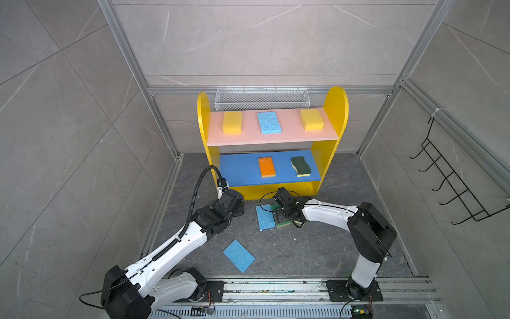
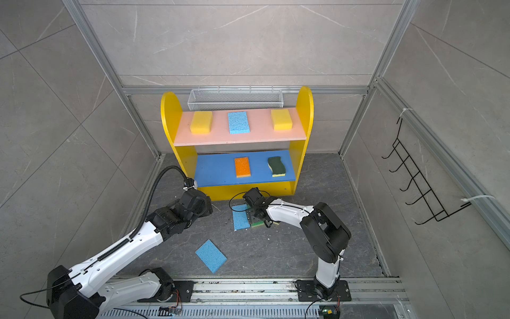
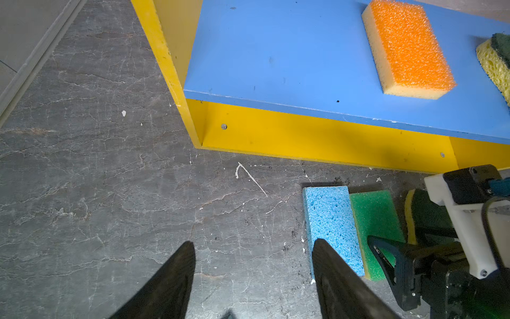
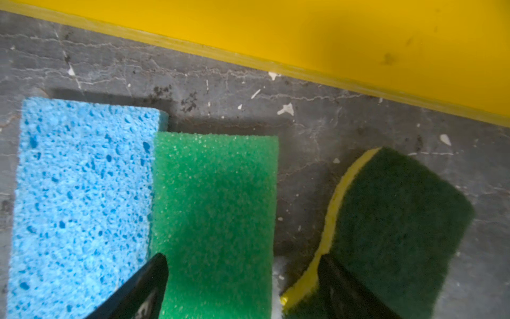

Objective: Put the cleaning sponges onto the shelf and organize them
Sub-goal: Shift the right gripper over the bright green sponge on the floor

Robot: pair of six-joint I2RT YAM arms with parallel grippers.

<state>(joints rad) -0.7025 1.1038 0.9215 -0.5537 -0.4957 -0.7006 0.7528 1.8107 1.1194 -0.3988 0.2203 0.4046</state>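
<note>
Right gripper (image 4: 242, 258): jaws wide, straddling bright green sponge (image 4: 215, 193), apparently not yet clamped; lower centre in both top views. Left gripper (image 3: 254, 241): partly open, empty, over floor (image 3: 110, 193). Adjacent: light blue sponge (image 4: 82, 193), dark green sponge (image 4: 400, 215). Shelf (image 1: 335, 110): centre frame, just above.

yellow shelf (image 1: 335, 110), orange sponge (image 1: 267, 167), bright green sponge (image 4: 215, 207)

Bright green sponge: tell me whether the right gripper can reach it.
Probably yes: the open right gripper hangs over the bright green sponge, nothing covering it; the abutting light blue sponge may crowd the grasp.
</note>
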